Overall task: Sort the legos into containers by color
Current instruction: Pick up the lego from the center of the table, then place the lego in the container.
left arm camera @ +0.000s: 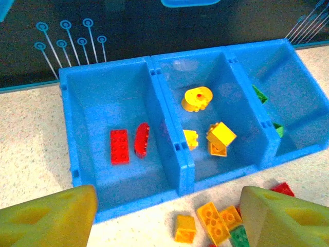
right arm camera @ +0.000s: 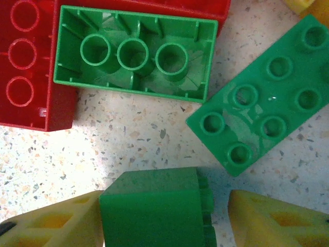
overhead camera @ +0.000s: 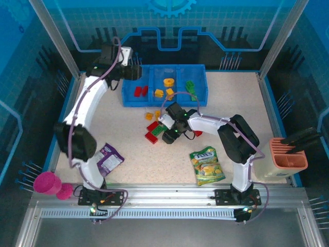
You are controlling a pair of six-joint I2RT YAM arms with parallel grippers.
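Right tool (right arm camera: 164, 218): low over the centre of the surface and narrowed around a green brick (right arm camera: 154, 203). The left finger is on it but a sliver of gap shows on the right, so I cannot tell whether the grip is firm.
Left tool (left arm camera: 167, 224): wide and empty, hovering by the tray's 9 o'clock end.
Surface (overhead camera: 231, 92): speckled, with the tray at 12 o'clock, the loose pile dead centre and a snack bag (overhead camera: 206, 164) at 5 o'clock.
Tray (left arm camera: 67, 118): blue, three compartments side by side.
Loose pile (overhead camera: 154, 126): reds, yellows and greens lie mixed at the tray's 6 o'clock, none touching it.
9 o'clock compartment: two red bricks (left arm camera: 119, 146).
Middle compartment: about four yellow pieces (left arm camera: 197, 99).
3 o'clock compartment: at least two green pieces (left arm camera: 259, 94), partly hidden by the wall.
Beside the right tool: an upturned green brick (right arm camera: 134, 56) at 12 o'clock, a studded green brick (right arm camera: 262, 113) at 2 o'clock and a red brick (right arm camera: 25, 67) at 10 o'clock.
Progress: by my reckoning under halfway. Roughly eight are in and every compartment holds a single colour. At least as many are left outside, and the gripped green looks bound for the 3 o'clock compartment.
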